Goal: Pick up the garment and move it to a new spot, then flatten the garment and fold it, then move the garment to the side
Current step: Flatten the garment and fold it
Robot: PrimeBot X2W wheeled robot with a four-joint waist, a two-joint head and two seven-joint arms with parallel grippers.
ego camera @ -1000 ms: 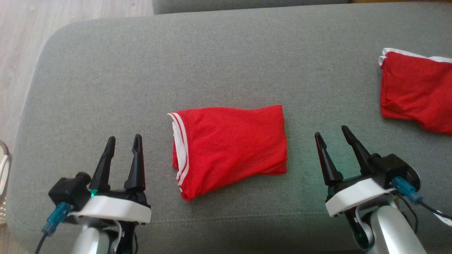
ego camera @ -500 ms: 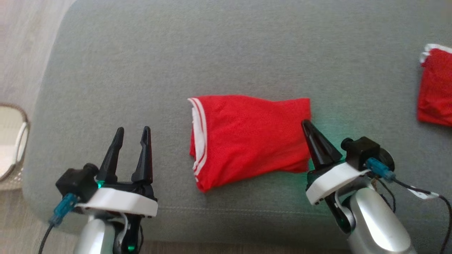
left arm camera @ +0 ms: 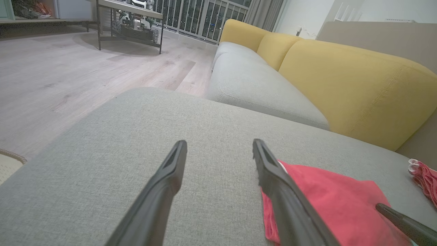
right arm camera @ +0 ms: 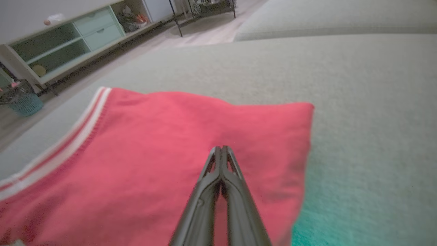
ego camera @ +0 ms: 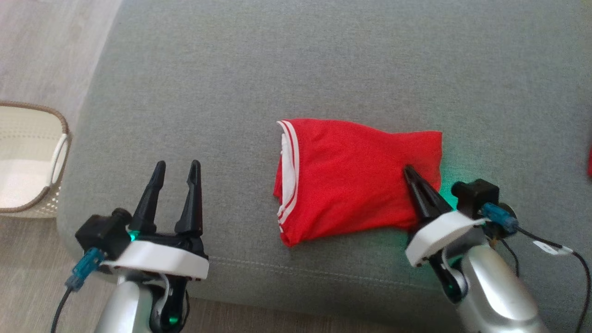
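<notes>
Garment (ego camera: 351, 178), red with white-striped trim along its left edge, lies folded on the grey sofa cushion (ego camera: 277, 69), toward the near edge and right of centre. Right gripper (ego camera: 410, 175) is fully closed, its two fingers pressed together. It reaches in from the near right, with its tips over the cloth close to the right edge. Whether they touch or pinch the fabric cannot be told. Left gripper (ego camera: 178, 163) stands wide open with nothing in it, above bare cushion well left of the striped edge. A pale woven basket (ego camera: 60, 138) sits on the floor, far left.
</notes>
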